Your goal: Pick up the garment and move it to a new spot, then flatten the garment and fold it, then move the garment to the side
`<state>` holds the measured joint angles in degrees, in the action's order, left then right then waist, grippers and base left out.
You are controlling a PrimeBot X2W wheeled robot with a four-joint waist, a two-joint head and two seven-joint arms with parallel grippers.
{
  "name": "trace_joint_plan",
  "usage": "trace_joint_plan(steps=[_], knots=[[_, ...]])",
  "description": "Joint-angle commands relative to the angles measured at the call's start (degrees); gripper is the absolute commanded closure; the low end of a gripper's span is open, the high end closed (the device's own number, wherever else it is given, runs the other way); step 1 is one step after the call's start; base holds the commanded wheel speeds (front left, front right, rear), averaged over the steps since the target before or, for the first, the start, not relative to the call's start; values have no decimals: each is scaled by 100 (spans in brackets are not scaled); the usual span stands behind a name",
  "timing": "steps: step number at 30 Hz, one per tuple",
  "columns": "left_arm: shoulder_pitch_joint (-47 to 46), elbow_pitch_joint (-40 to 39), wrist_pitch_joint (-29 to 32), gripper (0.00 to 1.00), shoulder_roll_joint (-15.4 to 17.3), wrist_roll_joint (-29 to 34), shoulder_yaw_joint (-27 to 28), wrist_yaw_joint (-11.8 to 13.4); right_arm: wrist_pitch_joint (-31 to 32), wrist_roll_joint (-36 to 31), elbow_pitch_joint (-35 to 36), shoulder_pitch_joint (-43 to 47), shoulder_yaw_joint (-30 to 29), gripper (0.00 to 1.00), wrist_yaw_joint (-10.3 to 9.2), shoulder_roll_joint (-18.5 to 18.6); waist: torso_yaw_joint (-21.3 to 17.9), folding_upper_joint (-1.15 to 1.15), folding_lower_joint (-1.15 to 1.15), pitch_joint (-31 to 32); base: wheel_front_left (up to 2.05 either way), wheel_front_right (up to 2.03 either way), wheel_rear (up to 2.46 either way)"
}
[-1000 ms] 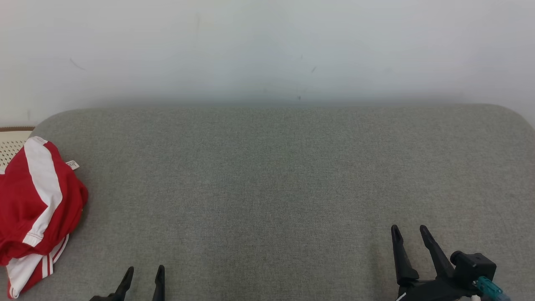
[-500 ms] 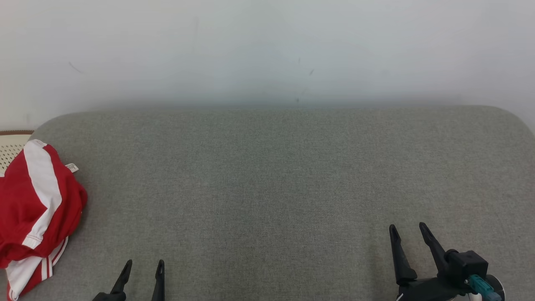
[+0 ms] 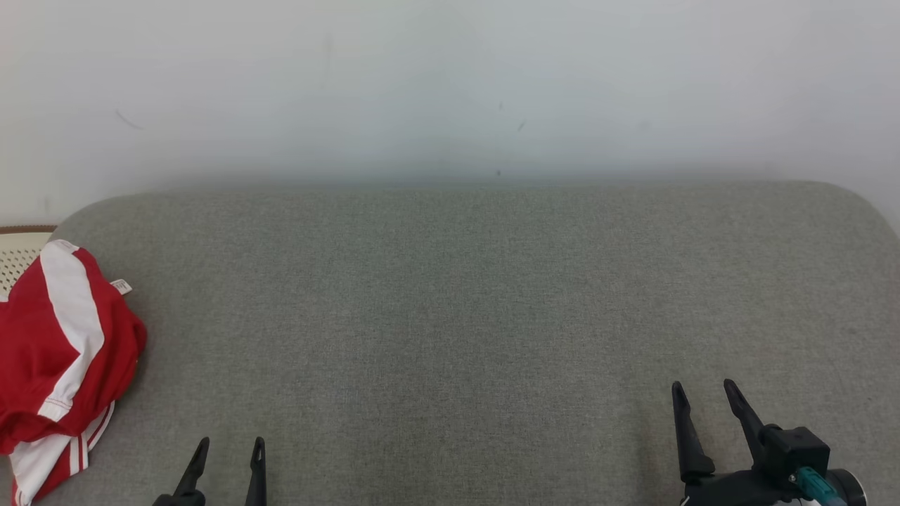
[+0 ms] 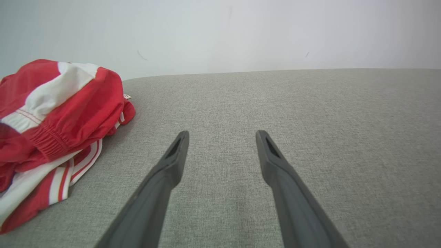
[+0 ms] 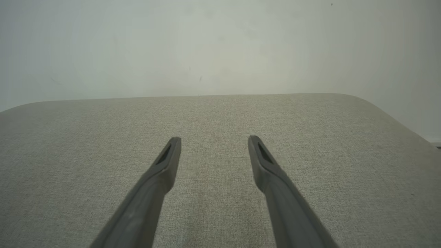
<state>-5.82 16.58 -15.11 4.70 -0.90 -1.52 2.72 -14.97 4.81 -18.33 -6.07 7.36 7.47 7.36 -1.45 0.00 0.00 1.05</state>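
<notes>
The garment (image 3: 56, 351) is a crumpled red piece with white stripes, bunched at the far left edge of the grey padded surface (image 3: 464, 295); in the left wrist view the garment (image 4: 55, 113) lies left of the fingers. My left gripper (image 3: 230, 450) stands open near the bottom left, apart from the garment and to its right, with nothing between its fingers (image 4: 172, 162). At the bottom right my right gripper (image 3: 705, 388) is open and holds nothing; in the right wrist view the right gripper (image 5: 214, 140) hovers over bare fabric.
A pale perforated basket (image 3: 17, 249) with a brown rim peeks out behind the garment at the far left. A white wall (image 3: 450, 84) rises behind the surface. The surface's rounded right corner (image 5: 379, 110) drops off at the far right.
The head view has shifted slightly. The right gripper now sits a little further right and lower; the left gripper a little further left. The garment lies as before.
</notes>
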Motion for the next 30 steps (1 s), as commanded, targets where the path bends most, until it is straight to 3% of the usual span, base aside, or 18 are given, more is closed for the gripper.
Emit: trace_joint_plan(steps=[1,21,30], knots=[[80,20,-17,0,-3,2,45,35,-23,-68,-17,86,-36,0,4,-28,-1,0,0,18,0,0,0],[148,-74,-17,0,-21,32,203,120,-23,-161,89,160,-178,0,4,-141,44,0,0,56,0,0,0],[182,-29,-17,0,6,4,314,130,-22,16,130,109,217,0,3,-162,522,0,0,-22,0,0,0]])
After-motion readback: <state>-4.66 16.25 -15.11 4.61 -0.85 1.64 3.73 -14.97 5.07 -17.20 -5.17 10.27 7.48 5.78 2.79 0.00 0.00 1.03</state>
